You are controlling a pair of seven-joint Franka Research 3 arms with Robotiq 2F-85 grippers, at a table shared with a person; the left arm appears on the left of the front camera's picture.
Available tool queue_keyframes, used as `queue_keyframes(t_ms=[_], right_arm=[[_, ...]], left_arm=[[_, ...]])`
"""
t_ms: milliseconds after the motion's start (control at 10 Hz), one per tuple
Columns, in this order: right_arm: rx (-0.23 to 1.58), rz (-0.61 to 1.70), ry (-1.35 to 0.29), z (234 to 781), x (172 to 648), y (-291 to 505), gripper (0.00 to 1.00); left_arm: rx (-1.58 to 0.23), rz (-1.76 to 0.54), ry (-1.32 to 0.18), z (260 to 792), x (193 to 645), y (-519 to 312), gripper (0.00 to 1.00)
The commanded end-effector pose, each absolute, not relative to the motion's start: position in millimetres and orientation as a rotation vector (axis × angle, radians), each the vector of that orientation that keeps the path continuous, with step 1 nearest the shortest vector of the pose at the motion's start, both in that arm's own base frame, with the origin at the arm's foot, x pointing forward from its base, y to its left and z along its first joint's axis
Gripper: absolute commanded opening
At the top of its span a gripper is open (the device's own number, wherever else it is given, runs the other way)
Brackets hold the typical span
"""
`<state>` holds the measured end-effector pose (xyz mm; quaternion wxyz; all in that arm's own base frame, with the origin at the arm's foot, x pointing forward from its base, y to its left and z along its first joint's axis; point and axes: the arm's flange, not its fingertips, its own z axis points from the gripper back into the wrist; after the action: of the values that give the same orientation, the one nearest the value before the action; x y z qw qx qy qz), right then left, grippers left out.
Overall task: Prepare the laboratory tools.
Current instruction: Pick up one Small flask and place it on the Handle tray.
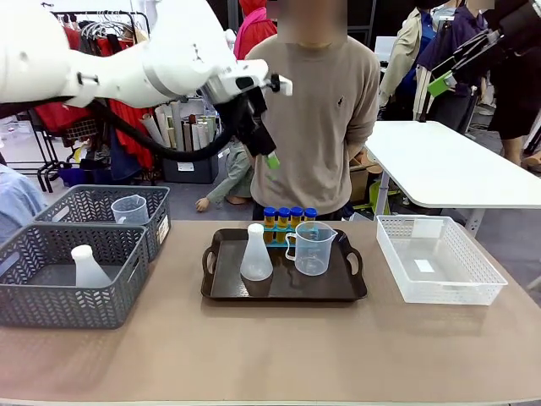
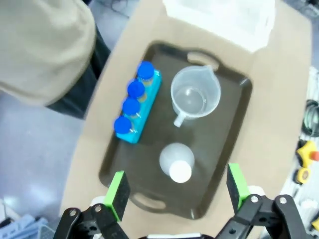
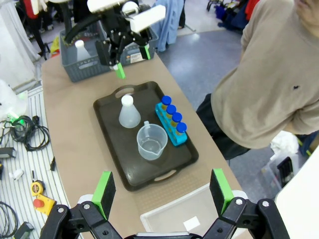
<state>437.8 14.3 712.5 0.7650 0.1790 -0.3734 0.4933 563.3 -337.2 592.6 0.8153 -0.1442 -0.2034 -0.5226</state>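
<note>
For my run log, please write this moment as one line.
left tool: open, empty, above tray | right tool: open, empty, raised | on tray: flask, beaker, rack with four tubes

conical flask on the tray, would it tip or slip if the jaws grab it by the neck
The conical flask looks empty and translucent, plastic-like, so probably light. Its wide base and narrow neck suggest it resists tipping when nudged low. The smooth tapering neck may slide in the jaws, and the measuring beaker stands close beside it on the tray.

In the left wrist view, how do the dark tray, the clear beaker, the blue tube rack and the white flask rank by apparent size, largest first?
1. Dark tray.
2. Blue tube rack, the longest item on it, though narrow.
3. Clear beaker.
4. White flask, seen from above, so its rank against the beaker is unsure.
</note>
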Motion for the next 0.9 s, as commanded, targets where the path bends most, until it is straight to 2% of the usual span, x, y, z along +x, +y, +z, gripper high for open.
queue_keyframes(t_ms=[0, 300, 800], right_arm=[[0.397, 1.078, -0.82, 714.2, 437.6, 14.9, 1.0], [0.397, 1.078, -0.82, 714.2, 437.6, 14.9, 1.0], [0.397, 1.078, -0.82, 714.2, 437.6, 14.9, 1.0]], left_arm=[[-0.342, -1.207, -0.536, 608.2, 532.5, -313.8, 1.0], [-0.262, -1.207, -0.642, 656.3, 511.8, -280.5, 1.0], [-0.28, -1.109, -0.715, 707.1, 494.2, -223.6, 1.0]])
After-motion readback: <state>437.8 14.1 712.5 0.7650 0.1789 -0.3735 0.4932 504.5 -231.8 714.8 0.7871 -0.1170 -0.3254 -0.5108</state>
